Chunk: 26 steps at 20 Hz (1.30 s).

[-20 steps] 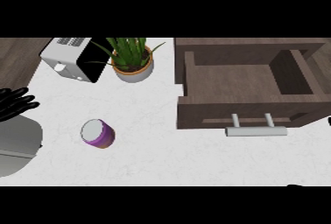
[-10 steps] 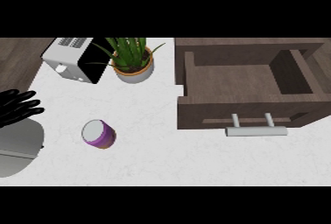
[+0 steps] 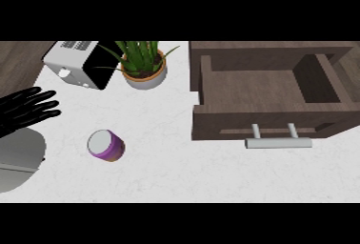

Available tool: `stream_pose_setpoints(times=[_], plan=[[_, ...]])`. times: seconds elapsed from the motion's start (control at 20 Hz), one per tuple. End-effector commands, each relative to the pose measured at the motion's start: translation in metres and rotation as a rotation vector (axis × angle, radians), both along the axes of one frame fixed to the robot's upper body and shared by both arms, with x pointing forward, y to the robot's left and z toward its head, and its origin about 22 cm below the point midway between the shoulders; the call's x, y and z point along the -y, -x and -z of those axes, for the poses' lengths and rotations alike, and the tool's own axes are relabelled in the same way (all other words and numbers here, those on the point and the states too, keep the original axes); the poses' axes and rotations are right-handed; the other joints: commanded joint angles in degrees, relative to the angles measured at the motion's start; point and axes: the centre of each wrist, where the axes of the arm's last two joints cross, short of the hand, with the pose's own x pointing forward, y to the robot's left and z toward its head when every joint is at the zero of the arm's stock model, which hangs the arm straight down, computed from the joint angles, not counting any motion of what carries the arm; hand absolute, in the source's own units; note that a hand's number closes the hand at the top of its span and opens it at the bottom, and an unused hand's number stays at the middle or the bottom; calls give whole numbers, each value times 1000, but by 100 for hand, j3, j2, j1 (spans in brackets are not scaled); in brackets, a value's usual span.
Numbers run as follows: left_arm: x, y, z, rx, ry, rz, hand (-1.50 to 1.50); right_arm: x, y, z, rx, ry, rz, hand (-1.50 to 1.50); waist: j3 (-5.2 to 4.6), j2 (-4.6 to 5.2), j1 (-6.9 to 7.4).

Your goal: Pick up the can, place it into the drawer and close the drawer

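A purple can (image 3: 106, 145) with a pale top stands upright on the white counter (image 3: 169, 167), left of middle. A brown wooden drawer (image 3: 271, 102) stands pulled open at the right, nothing inside it, with a silver handle (image 3: 277, 142) on its front. My left hand (image 3: 25, 112) shows at the left edge, black fingers spread straight, up and to the left of the can and apart from it. Its grey forearm (image 3: 17, 159) fills the lower left. My right hand shows nowhere in the view.
A white and black toaster (image 3: 77, 70) sits at the back left. A potted green plant (image 3: 143, 66) stands beside it, left of the drawer's back corner.
My left hand has come further into view from the left edge, moving rightwards toward the can. The can and the drawer have stayed put.
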Motion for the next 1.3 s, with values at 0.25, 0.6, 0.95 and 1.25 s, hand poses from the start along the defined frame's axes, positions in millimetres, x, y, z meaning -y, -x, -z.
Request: stream_pose_setpoints(times=[0.25,0.6,0.95,1.25], plan=[[36,-13,41,-33,-39,-4,-150,9,22,7,-2,-9,8,-150,-25,16,12],[49,-8,62,-18,-80,-32,-150,34,28,-2,-5,-4,10,-150,-25,11,31],[48,-11,94,-18,-126,-74,-150,14,29,-25,-2,4,-3,-150,-29,17,29],[29,-21,120,-20,-108,-147,-150,14,42,-11,-19,-16,-5,-150,-32,28,-27]])
